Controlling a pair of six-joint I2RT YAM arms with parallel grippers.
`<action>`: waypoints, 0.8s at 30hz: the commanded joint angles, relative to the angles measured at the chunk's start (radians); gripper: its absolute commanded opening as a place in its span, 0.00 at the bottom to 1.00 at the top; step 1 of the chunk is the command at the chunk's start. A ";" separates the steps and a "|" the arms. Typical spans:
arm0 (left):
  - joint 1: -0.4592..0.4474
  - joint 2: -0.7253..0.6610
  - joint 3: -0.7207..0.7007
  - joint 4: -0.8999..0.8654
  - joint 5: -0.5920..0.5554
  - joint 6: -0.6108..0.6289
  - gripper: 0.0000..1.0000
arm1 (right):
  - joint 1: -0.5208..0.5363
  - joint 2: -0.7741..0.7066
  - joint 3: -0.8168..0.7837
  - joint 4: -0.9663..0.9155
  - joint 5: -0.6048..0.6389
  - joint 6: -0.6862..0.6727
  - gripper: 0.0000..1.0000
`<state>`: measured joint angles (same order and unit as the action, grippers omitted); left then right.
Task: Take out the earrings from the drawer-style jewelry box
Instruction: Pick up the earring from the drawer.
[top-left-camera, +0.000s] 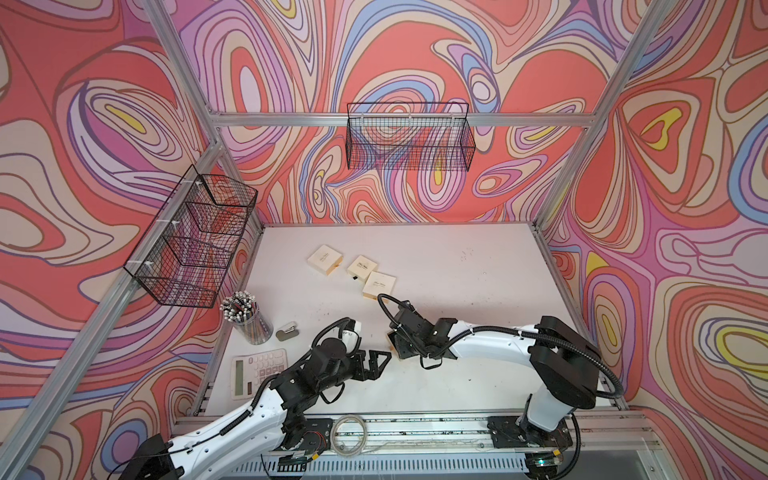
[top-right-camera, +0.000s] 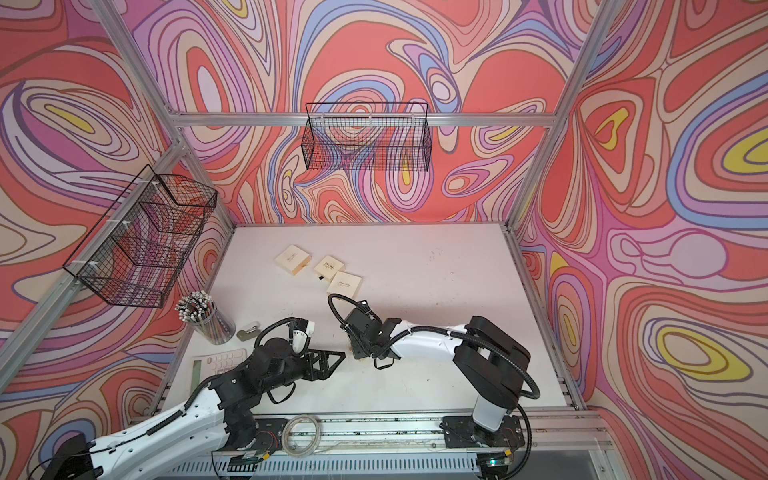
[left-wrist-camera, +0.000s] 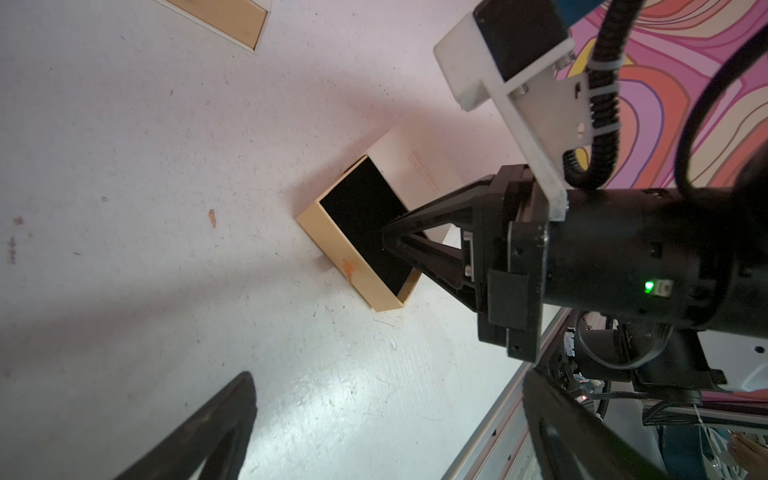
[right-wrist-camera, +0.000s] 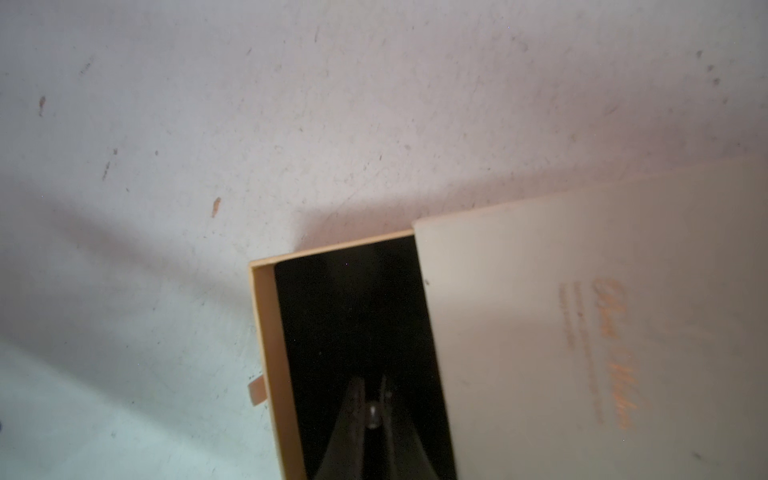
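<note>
The right pincer (right-wrist-camera: 371, 388) was clamped on a tiny pale pearl-like stud earring (right-wrist-camera: 372, 412) inside the black-lined tan drawer (right-wrist-camera: 266, 332), half out of a cream cardboard jewelry box (right-wrist-camera: 582, 311) near the middle of the white worktop (top-left-camera: 457, 270). The left pincer (top-left-camera: 380, 365) was held just left, jaws spread wide.

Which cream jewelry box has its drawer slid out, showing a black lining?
The box at the right tool: its tan drawer is out. The three boxes farther back sit away from it.
</note>
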<state>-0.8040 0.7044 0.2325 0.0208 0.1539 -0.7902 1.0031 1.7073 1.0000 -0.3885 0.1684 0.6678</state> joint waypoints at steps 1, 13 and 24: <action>0.005 0.005 -0.002 0.028 0.004 -0.014 1.00 | 0.005 -0.026 0.008 0.004 0.014 0.015 0.07; 0.005 0.006 -0.003 0.033 0.004 -0.015 1.00 | 0.005 -0.030 0.025 0.010 0.018 0.013 0.07; 0.005 0.012 -0.002 0.044 0.006 -0.017 1.00 | 0.004 -0.011 0.077 0.010 0.044 -0.003 0.07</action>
<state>-0.8040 0.7162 0.2325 0.0422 0.1570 -0.7975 1.0031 1.7069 1.0492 -0.3843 0.1810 0.6659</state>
